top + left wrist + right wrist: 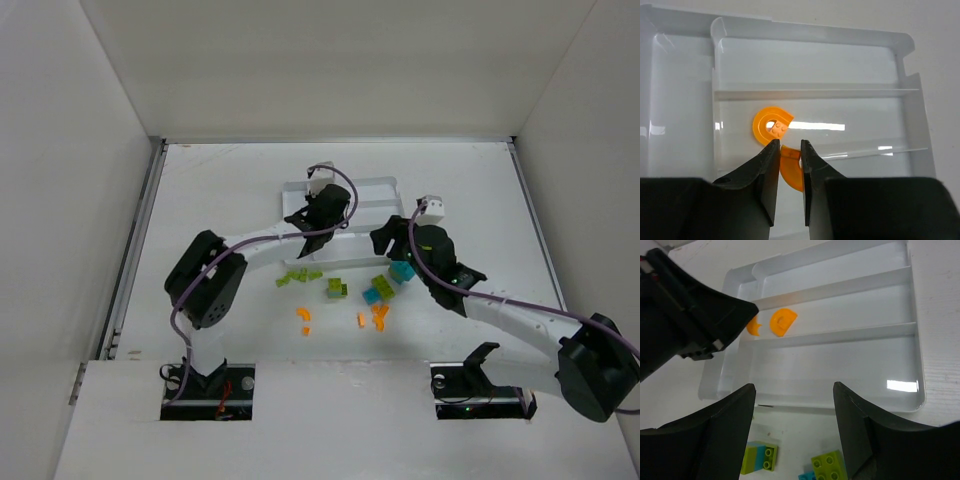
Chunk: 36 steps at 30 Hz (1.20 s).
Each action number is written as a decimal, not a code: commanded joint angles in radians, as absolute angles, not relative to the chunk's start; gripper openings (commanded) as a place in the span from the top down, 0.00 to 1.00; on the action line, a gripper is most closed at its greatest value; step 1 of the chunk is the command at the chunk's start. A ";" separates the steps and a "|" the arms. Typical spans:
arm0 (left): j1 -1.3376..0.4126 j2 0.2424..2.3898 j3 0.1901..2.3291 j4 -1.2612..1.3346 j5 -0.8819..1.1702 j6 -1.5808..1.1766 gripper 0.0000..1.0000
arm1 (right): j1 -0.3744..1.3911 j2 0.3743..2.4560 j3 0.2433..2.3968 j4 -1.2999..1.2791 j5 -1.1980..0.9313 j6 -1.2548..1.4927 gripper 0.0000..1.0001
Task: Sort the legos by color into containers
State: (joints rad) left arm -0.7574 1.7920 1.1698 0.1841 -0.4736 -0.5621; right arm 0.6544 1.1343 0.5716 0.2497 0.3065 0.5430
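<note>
The white tray (375, 195) lies at mid-table. My left gripper (318, 215) hangs over its left end, shut on a curved orange lego (790, 167) just above the middle compartment. A round orange lego (771, 126) lies in that compartment; it also shows in the right wrist view (782, 321). My right gripper (388, 243) is open and empty at the tray's near edge (840, 405). On the table lie lime legos (298, 275), a lime-and-teal brick (760, 457), a lime brick (829, 466), teal legos (402, 270) and orange legos (378, 316).
White walls enclose the table on three sides. The left arm (685, 315) fills the left of the right wrist view, close to my right gripper (795, 390). The loose legos sit in a band between the tray and the arm bases.
</note>
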 commanded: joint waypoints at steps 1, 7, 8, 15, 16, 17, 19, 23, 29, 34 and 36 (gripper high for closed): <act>-0.728 1.856 1.258 0.239 -0.446 -0.492 0.90 | 0.663 1.144 0.572 0.319 0.295 0.555 0.31; -0.702 1.924 1.275 0.248 -0.443 -0.500 0.86 | 0.671 1.160 0.578 0.319 0.293 0.554 0.31; -0.699 1.928 1.275 0.253 -0.445 -0.500 0.83 | 0.671 1.164 0.581 0.319 0.293 0.554 0.31; -0.691 1.918 1.263 0.293 -0.437 -0.489 0.54 | 0.706 1.201 0.595 0.325 0.284 0.548 0.29; -0.691 1.899 1.255 0.293 -0.437 -0.489 0.53 | 0.717 1.207 0.598 0.327 0.284 0.545 0.29; -0.691 1.878 1.241 0.293 -0.436 -0.488 0.53 | 0.729 1.216 0.604 0.327 0.284 0.538 0.29; -0.688 1.810 1.194 0.293 -0.436 -0.488 0.57 | 0.763 1.224 0.617 0.327 0.281 0.520 0.36; -0.685 1.639 1.042 0.282 -0.434 -0.512 0.66 | 0.872 1.223 0.627 0.315 0.262 0.479 0.63; -0.679 1.338 0.751 0.207 -0.434 -0.548 0.76 | 1.109 1.255 0.617 0.276 0.248 0.503 0.67; -0.653 1.119 0.586 0.100 -0.445 -0.617 0.76 | 1.196 1.400 0.679 0.284 0.265 0.538 0.40; -0.645 1.054 0.542 0.069 -0.446 -0.638 0.75 | 1.211 1.466 0.721 0.276 0.268 0.540 0.38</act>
State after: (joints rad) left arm -0.6571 1.1271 0.5873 0.1371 -0.4286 -0.5865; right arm 1.1942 1.4040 0.6426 0.2565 0.2543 0.5232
